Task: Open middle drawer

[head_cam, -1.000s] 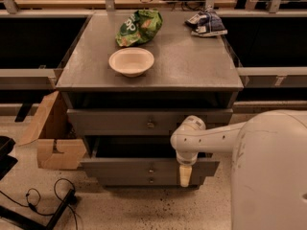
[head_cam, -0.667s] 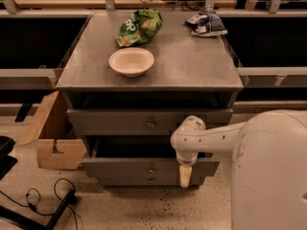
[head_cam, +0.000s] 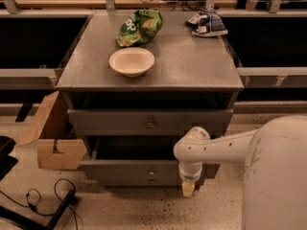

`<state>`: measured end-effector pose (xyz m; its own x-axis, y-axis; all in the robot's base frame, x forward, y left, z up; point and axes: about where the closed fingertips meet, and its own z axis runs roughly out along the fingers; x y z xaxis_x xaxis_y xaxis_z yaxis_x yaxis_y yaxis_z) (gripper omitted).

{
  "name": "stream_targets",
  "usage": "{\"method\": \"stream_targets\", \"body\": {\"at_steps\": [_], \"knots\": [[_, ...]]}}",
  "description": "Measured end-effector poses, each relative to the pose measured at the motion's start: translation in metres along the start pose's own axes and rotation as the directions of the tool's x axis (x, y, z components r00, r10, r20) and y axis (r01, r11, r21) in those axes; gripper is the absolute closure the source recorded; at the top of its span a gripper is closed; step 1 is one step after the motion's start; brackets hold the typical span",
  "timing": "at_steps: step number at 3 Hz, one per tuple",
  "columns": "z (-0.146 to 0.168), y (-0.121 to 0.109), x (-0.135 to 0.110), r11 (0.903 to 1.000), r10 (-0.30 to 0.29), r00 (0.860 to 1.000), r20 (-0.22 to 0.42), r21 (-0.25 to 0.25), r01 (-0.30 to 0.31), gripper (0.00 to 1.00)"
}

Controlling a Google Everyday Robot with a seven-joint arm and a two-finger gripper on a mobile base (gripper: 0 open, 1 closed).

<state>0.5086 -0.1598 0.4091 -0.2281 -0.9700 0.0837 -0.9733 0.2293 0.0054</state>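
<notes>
The grey cabinet (head_cam: 192,66) has three drawers. The middle drawer (head_cam: 120,168) is the shallow grey front with a small round knob (head_cam: 151,173). It stands pulled out, and a dark opening (head_cam: 129,148) shows above and behind its front. The taller top drawer (head_cam: 105,122) with the larger knob (head_cam: 151,124) sits above it, also slightly forward. The slim bottom drawer (head_cam: 124,181) is just below. My gripper (head_cam: 188,188) hangs downward from the white arm (head_cam: 216,145), in front of the right end of the middle drawer's front, near the floor.
A cream bowl (head_cam: 131,61), a green snack bag (head_cam: 139,27) and a blue-white packet (head_cam: 206,23) lie on the cabinet top. An open cardboard box (head_cam: 53,145) stands at the left. Black cables (head_cam: 43,202) lie on the floor at the front left. My white body (head_cam: 278,181) fills the right.
</notes>
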Motion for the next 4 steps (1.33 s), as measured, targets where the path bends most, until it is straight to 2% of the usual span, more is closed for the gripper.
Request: {"method": "stream_targets", "body": {"at_steps": [2, 3, 4], "knots": [[-0.013, -0.003, 0.000, 1.0000, 0.000, 1.000, 0.000, 0.000, 0.000, 0.83], [-0.018, -0.004, 0.000, 1.0000, 0.000, 1.000, 0.000, 0.000, 0.000, 1.00], [-0.022, -0.008, 0.000, 1.0000, 0.000, 1.000, 0.000, 0.000, 0.000, 1.00]]}}
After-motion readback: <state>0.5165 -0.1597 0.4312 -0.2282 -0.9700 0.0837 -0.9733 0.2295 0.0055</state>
